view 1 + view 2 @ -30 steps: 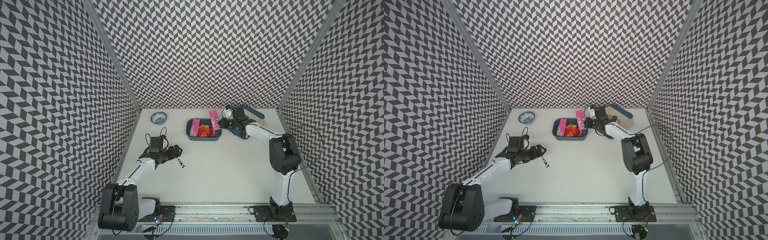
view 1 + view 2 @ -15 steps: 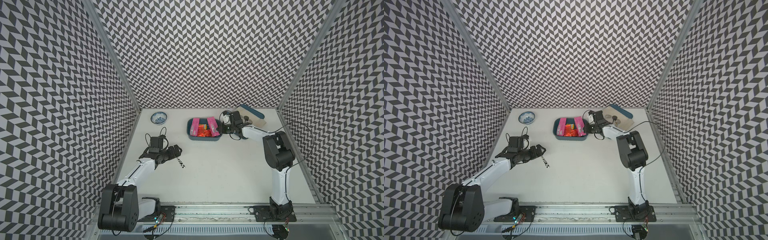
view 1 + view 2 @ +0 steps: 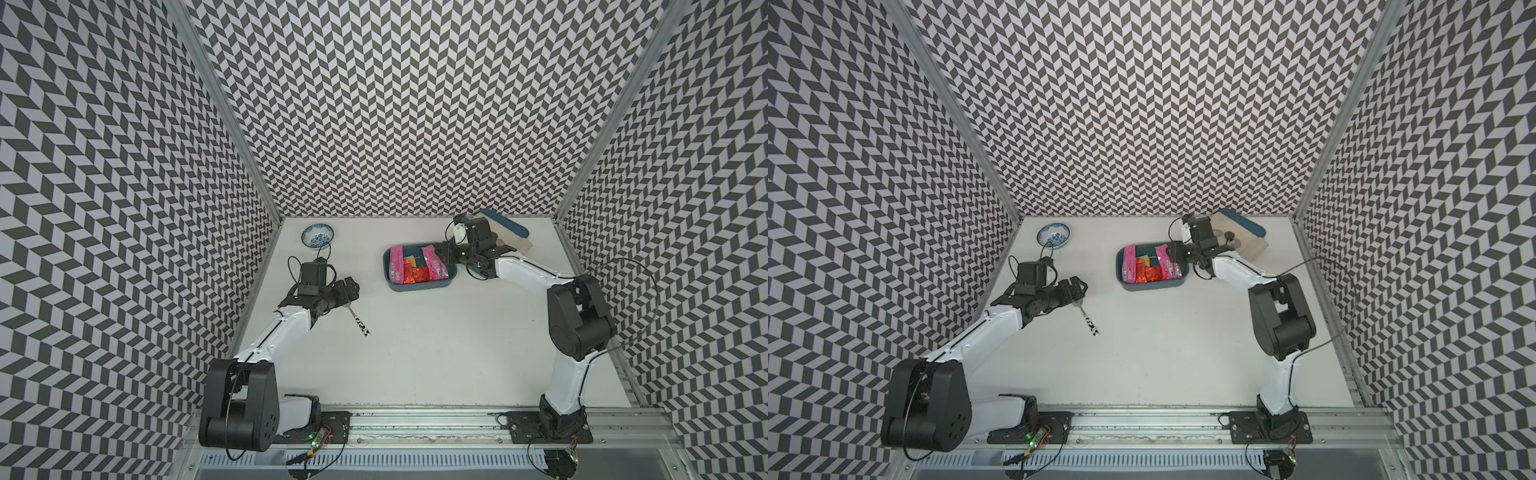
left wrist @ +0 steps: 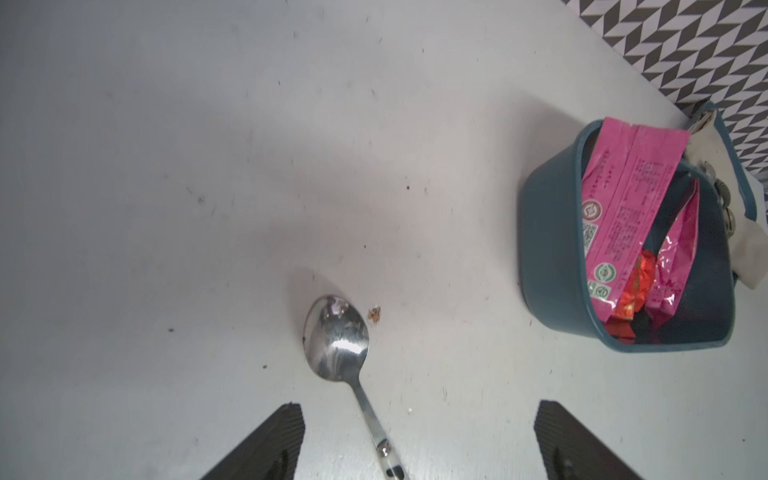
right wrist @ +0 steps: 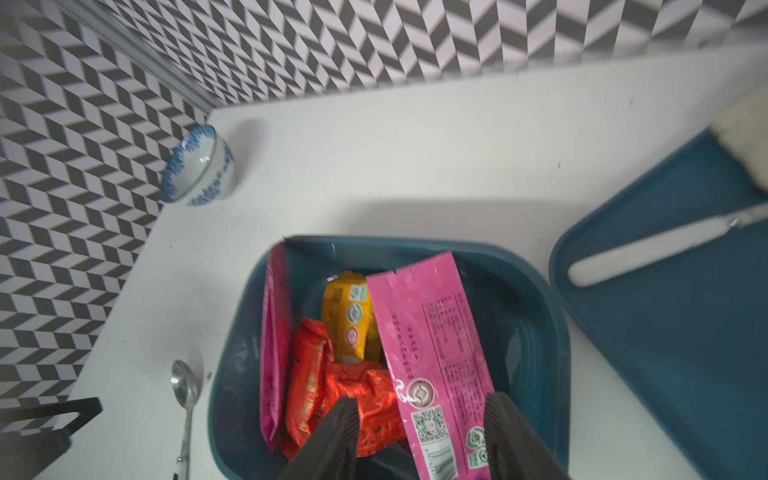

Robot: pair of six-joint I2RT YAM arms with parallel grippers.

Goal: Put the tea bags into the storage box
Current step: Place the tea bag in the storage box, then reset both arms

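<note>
The storage box (image 3: 419, 287) (image 5: 536, 299), a deep teal tub, stands at the back middle of the table. Inside lie the tea bags: a long pink one (image 5: 432, 340) (image 3: 435, 266) slanting across the others, a second pink one (image 5: 274, 340) against the side wall, a yellow-orange one (image 5: 347, 320) and crinkly red foil ones (image 5: 332, 382). My right gripper (image 5: 419, 405) (image 3: 451, 253) hovers over the box's right end, open, its fingers either side of the slanting pink sachet's end without pinching it. My left gripper (image 4: 419, 411) (image 3: 351, 289) is open, low over the table left of the box.
A metal spoon (image 4: 336, 345) (image 3: 360, 326) lies on the table between the left gripper's fingers. A blue-and-white bowl (image 3: 317, 235) sits at the back left. Right behind the box is a flat teal tray (image 3: 509, 222) with a beige cloth (image 3: 517, 243) and a white-handled utensil (image 5: 644, 253).
The right gripper carried the pink sachet from the box's right edge over the box and opened; the sachet now rests inside. The left arm has moved slightly toward the back.
</note>
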